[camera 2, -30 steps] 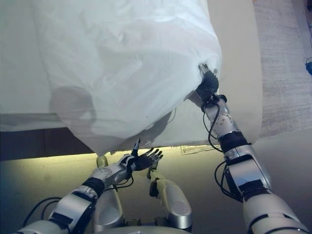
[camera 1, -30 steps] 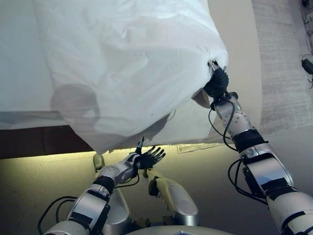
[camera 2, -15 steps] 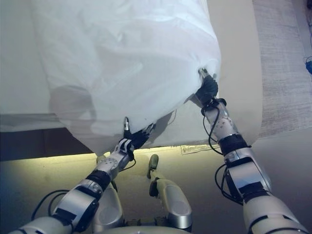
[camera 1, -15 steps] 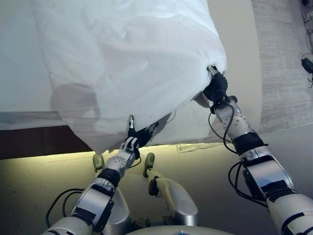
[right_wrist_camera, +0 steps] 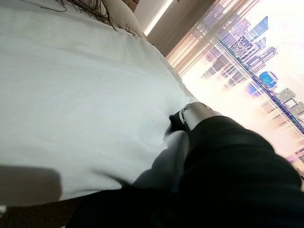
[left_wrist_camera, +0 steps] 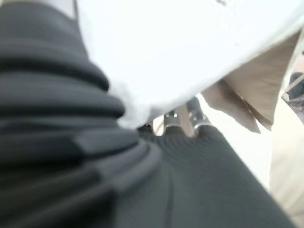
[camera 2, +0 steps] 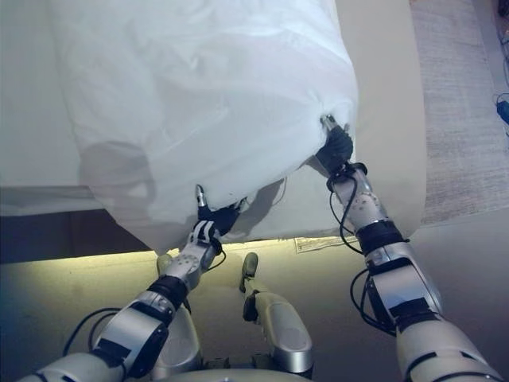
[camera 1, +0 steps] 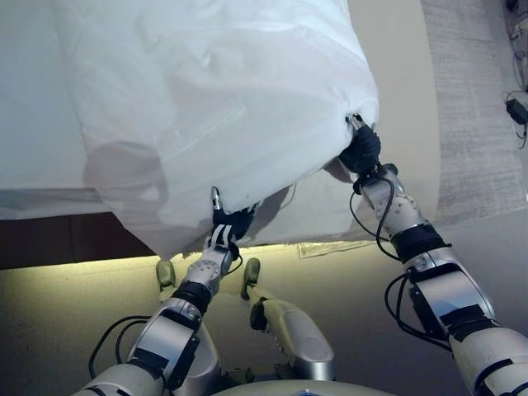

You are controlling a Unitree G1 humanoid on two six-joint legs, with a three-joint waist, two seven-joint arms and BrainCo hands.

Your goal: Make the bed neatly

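A white duvet (camera 1: 214,99) is lifted above the bed and hangs in a big loose fold toward me. My right hand (camera 1: 361,151) is shut on the duvet's bunched right edge and holds it up; the right wrist view shows that cloth (right_wrist_camera: 71,95) pulled tight past the hand (right_wrist_camera: 223,156). My left hand (camera 1: 224,233) is at the duvet's low front edge, partly tucked beneath the cloth. The left wrist view shows the white cloth (left_wrist_camera: 190,42) draped right over that hand (left_wrist_camera: 180,156).
Under the duvet lies a beige sheet (camera 1: 400,91) that hangs down the bed's near side. The dark bed base (camera 1: 49,239) shows at the left. A grey rug (camera 1: 478,107) with a small dark device (camera 1: 518,110) lies to the right.
My left hand rose from open air below the duvet up to its front edge and slid under the cloth. The right hand kept its hold, shifting only slightly.
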